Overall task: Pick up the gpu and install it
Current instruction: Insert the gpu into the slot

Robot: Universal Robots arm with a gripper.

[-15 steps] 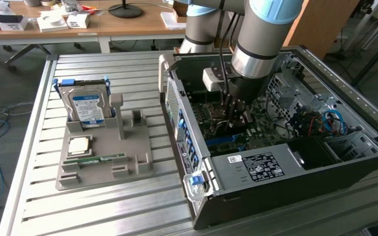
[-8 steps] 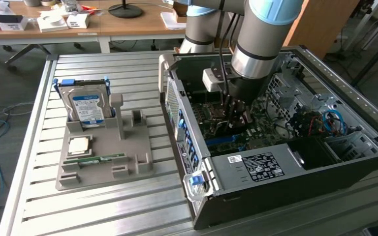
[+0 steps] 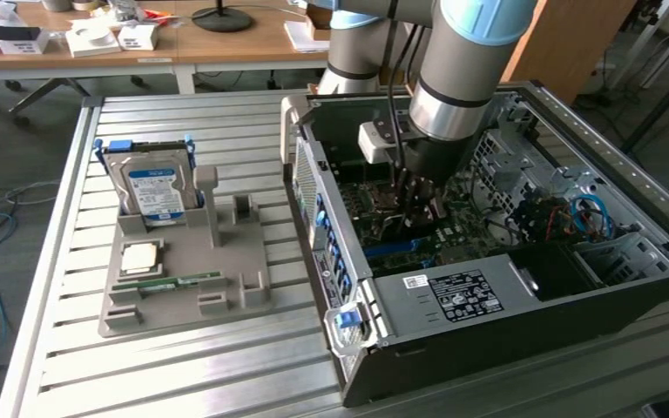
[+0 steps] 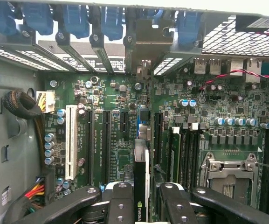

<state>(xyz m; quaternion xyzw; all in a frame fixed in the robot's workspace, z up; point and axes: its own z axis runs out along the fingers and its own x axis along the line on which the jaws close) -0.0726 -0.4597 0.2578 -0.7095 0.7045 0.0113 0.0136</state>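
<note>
The gripper (image 4: 141, 198) is closed on the gpu (image 4: 141, 161), its fingers (image 4: 120, 200) pinching the card's two faces so that it hangs edge-on; this grip keeps the connector edge facing the motherboard (image 4: 120, 93). The card stands over the middle of the board, in line with the blue expansion slot (image 4: 142, 127) and pointing toward the rear edge of the computer case (image 3: 462, 296); whether it is seated I cannot tell. The case lies on its side on the slatted table (image 3: 67, 218), so its slots face up toward the arm.
</note>
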